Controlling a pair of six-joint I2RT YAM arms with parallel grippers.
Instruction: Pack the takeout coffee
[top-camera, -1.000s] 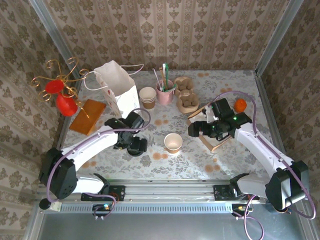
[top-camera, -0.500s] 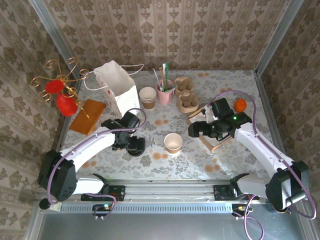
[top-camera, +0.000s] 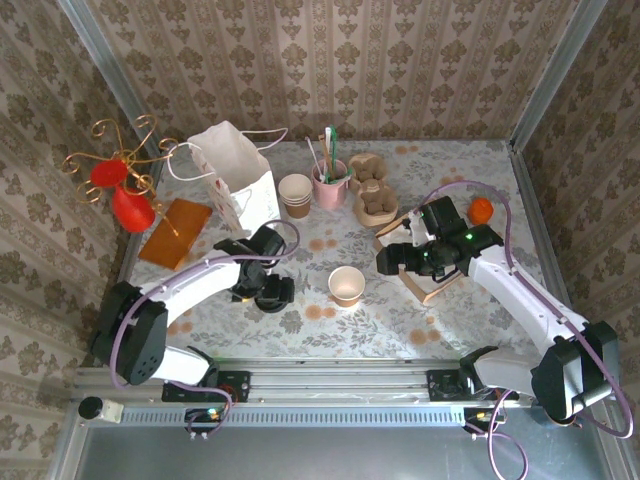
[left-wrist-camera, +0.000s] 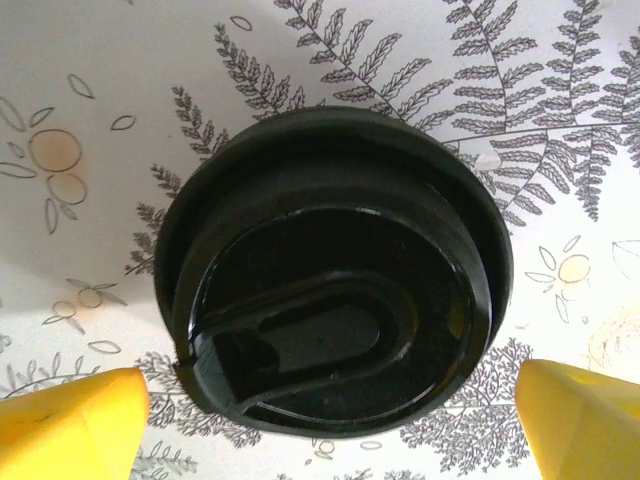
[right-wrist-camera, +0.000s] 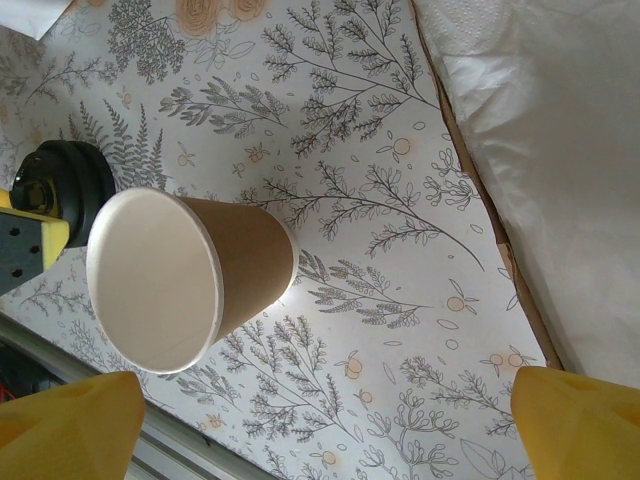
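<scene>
The lidded takeout coffee is out of view. A lone black lid (left-wrist-camera: 330, 270) lies flat on the patterned table, and my left gripper (left-wrist-camera: 330, 425) hangs straight above it, open, one yellow fingertip on each side and not touching it. From above, the left gripper (top-camera: 268, 290) covers most of the lid. A lidless beige cup (top-camera: 346, 285) stands upright mid-table. My right gripper (top-camera: 388, 258) is open and empty just right of this cup (right-wrist-camera: 180, 275). The white paper bag (top-camera: 235, 175) stands open at the back left.
Stacked beige cups (top-camera: 295, 194), a pink cup of straws (top-camera: 329, 185) and a brown cup carrier (top-camera: 375, 195) stand at the back. A wooden tray (top-camera: 435, 285) lies under the right arm, an orange (top-camera: 482, 209) beyond it. A red vase (top-camera: 130, 210) and a brown board (top-camera: 175, 232) are at the left.
The left arm's elbow has swung a little to the right while its gripper stays over the lid. The right arm has not visibly moved.
</scene>
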